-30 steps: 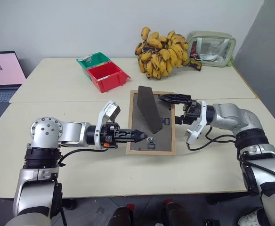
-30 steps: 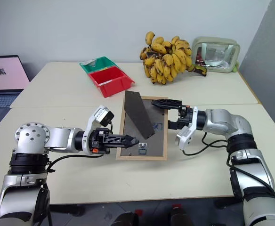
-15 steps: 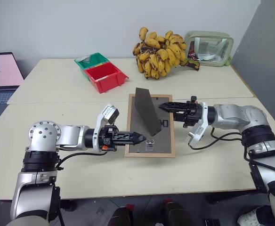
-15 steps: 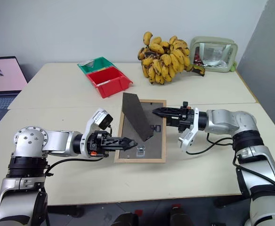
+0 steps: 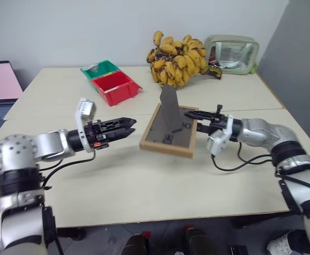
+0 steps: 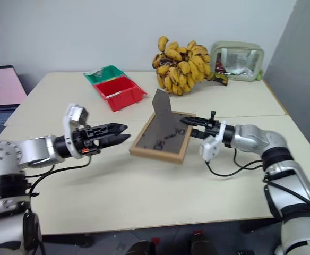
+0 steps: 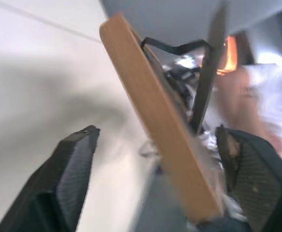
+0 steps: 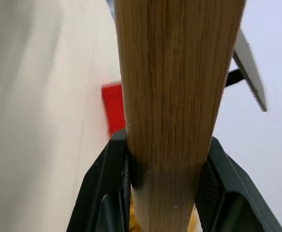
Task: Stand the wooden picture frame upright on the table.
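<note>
Right wrist view gives you the clearest read: your right hand [image 8: 162,193] is clamped on the light-wood rim of the wooden picture frame [image 5: 168,132], one black finger on each face. From the head camera, that frame is held up near the middle of the worktop [image 5: 144,180], its right and left edges both lifted off the surface, dark back facing up with the fold-out stand [image 5: 171,109] poking upward. Your left hand [image 5: 124,127] hangs just left of the frame, fingers spread wide, gripping nothing and clear of the wood.
</note>
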Available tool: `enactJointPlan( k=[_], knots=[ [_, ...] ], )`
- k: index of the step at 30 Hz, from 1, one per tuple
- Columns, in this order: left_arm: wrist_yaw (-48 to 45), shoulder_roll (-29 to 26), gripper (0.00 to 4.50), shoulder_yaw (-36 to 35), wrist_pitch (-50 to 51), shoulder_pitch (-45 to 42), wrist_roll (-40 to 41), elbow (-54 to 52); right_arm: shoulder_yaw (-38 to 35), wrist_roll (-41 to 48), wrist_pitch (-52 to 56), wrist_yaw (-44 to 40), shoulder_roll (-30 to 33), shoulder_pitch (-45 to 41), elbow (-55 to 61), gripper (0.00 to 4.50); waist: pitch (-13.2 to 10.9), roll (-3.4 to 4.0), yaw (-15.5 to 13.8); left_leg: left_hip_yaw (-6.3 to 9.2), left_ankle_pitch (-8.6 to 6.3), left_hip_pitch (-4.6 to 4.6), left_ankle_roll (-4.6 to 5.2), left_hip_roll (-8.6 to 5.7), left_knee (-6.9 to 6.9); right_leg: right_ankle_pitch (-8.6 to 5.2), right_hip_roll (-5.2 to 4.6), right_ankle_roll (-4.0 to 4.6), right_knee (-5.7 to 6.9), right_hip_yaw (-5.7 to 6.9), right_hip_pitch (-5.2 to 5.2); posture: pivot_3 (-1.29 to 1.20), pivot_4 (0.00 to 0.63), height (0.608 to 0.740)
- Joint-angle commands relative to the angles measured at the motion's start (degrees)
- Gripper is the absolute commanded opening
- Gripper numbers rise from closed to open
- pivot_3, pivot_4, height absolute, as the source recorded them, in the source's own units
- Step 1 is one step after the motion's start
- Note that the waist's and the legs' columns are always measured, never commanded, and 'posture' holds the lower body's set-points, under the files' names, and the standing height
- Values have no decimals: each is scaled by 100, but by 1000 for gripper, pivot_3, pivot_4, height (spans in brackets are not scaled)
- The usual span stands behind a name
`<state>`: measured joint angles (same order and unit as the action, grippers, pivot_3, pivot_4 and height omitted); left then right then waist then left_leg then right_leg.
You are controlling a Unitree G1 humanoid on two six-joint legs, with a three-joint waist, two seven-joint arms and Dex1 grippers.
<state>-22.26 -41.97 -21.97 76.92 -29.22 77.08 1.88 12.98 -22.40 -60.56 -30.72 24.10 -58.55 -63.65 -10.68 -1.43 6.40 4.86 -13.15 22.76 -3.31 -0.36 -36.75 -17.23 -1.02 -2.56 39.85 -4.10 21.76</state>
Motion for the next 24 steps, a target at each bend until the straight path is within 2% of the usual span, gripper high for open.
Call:
enactJointPlan(
  k=[1,2,4,8,13,21,23,24],
  knots=[
    [51,-193,4500,602,-1473,934,-1656,-2554,-1173,2460,3086,-2860,-685,-274,6,1293,-2,1,-19,-3,-1,-1,-4,7,-1,2,2,2,-1,0,-5,0,150,740],
    [-23,-239,4500,806,-1953,1196,-2160,-2891,-1384,2763,3774,-3123,-813,-401,-26,1293,-2,1,-36,9,-1,8,-3,-6,-1,2,-3,2,2,5,2,0,150,740],
    [88,7,4500,920,-2710,1530,-2819,-3190,-1652,3148,4934,-3537,-992,-619,-144,1293,-6,7,-130,11,-2,11,-5,-6,0,2,-3,2,-7,7,4,0,150,740],
    [142,314,4500,1197,-3522,1831,-3616,-3426,-1920,3396,5779,-3548,-1222,-794,-430,1293,-6,11,-229,11,-6,10,3,-8,-1,1,-1,3,0,14,7,0,150,740],
    [26,585,4500,1466,-3928,2040,-4042,-3473,-1834,3192,5987,-3550,-1517,-653,-764,1293,-6,11,-303,-12,-7,14,6,-12,-2,1,0,2,-4,10,7,0,150,740],
    [-286,594,4500,1479,-4016,2044,-4224,-3215,-1853,3045,6139,-3326,-1670,-371,-919,1293,-6,11,-300,-19,-7,18,6,-9,-2,1,3,2,6,7,21,0,150,740],
    [-356,601,4500,1494,-4058,2033,-4281,-3143,-1891,3076,6223,-3330,-1652,-378,-910,1987,-6,11,-300,-18,-7,17,6,-8,-2,1,13,2,8,8,21,0,150,740],
    [-378,616,4500,1496,-4068,2023,-4300,-3111,-1901,3078,6253,-3332,-1640,-378,-901,2085,-6,11,-299,-18,-7,18,6,-8,-2,1,19,2,7,8,21,0,150,740]
  ],
)
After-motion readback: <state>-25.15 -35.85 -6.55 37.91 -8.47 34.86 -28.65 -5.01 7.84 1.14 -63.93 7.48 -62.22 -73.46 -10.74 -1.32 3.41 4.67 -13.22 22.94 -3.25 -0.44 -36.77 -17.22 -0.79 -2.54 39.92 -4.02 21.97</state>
